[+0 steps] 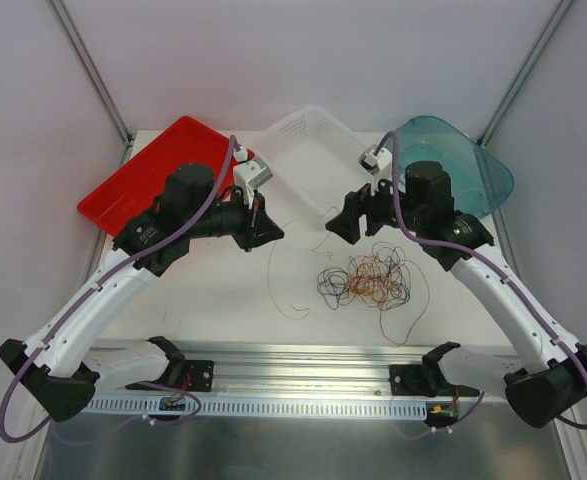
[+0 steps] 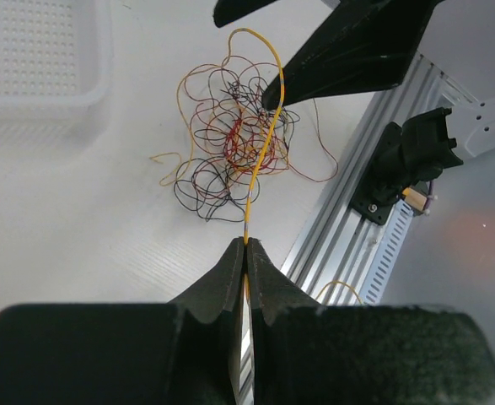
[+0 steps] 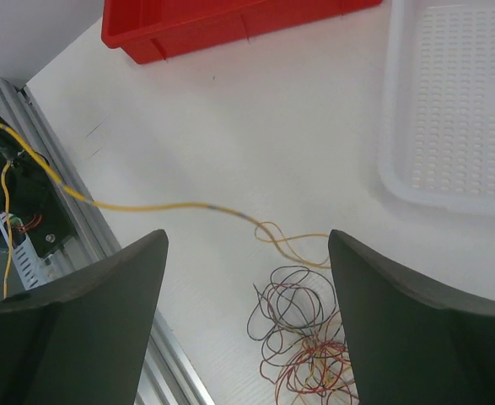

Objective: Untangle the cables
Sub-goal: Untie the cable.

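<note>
Pinching one yellow cable (image 2: 267,142), left claw (image 2: 245,246), one tangle (image 1: 368,275)

Two grippers (image 1: 273,231) (image 1: 331,228), three bins (image 1: 158,160) (image 1: 308,150) (image 1: 453,140), one cable tangle (image 1: 368,275)

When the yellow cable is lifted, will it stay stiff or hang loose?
Probably loose: the yellow cable curves freely beyond the left fingers pinching it. Likely very light, being thread-thin. It could drag the tangle along, since it runs into it.
</note>
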You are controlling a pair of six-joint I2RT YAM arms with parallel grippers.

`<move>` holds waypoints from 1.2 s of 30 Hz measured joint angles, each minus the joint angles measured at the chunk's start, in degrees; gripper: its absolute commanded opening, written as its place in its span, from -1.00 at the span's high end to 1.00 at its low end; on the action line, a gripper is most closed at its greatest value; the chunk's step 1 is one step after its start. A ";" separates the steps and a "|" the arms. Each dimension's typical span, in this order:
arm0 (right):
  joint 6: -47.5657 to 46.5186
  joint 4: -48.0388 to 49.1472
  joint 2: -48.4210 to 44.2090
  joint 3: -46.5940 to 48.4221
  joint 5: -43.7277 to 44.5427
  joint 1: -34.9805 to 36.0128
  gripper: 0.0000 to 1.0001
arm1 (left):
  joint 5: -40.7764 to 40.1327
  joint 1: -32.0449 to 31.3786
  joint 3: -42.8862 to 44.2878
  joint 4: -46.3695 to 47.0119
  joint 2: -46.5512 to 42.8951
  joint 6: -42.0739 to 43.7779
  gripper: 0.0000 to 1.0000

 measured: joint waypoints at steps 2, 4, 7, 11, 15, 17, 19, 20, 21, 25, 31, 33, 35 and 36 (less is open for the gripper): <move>-0.85 0.94 1.73 1.40 -0.72 0.04 -0.61 | 0.92 0.00 0.00 -0.15 -0.07 0.17 1.00; -1.42 2.16 3.19 1.66 -1.40 0.04 -0.54 | 1.66 0.00 0.00 -0.31 -0.24 0.26 1.00; -1.60 3.19 5.46 1.66 -2.97 0.04 -0.40 | 2.47 0.00 0.00 -0.33 -0.79 0.35 1.00; -1.22 4.50 7.98 1.53 -5.95 0.04 -0.15 | 2.64 0.00 -0.33 -0.31 -1.86 0.52 1.00; -0.35 6.10 8.13 1.33 -9.16 0.04 0.10 | 2.67 0.00 -1.01 -0.35 -2.38 0.70 1.00; -0.07 6.56 8.13 1.33 -10.23 0.04 0.18 | 2.71 0.00 -1.40 -0.44 -2.36 0.70 1.00; 0.15 7.15 8.13 1.31 -11.17 0.04 0.40 | 2.80 0.00 -1.49 -0.70 -2.34 0.70 1.00; 0.17 7.37 8.13 1.31 -11.39 0.04 0.50 | 2.82 0.00 -1.49 -0.70 -2.36 0.70 1.00; 0.33 7.61 8.13 1.31 -11.74 0.04 0.59 | 2.84 0.00 -1.49 -0.70 -2.36 0.70 1.00; 0.79 8.00 8.04 1.11 -12.39 0.04 0.98 | 2.56 0.00 -1.53 -0.70 -2.47 0.72 1.00; 0.79 5.62 6.29 1.14 -10.73 -0.35 0.99 | -2.23 -0.02 -4.31 -0.68 -3.87 0.48 0.50; 0.66 3.37 5.57 2.23 -8.61 -0.94 0.99 | -4.02 -0.02 -5.33 -0.68 -3.89 0.39 0.17; 0.61 0.74 5.40 4.83 -5.86 -1.81 0.99 | -5.68 0.00 -6.32 -0.72 -3.87 0.35 -0.03; 0.63 0.04 5.33 6.01 -4.66 -2.25 0.99 | -6.43 0.00 -6.64 -0.74 -3.87 0.31 -0.13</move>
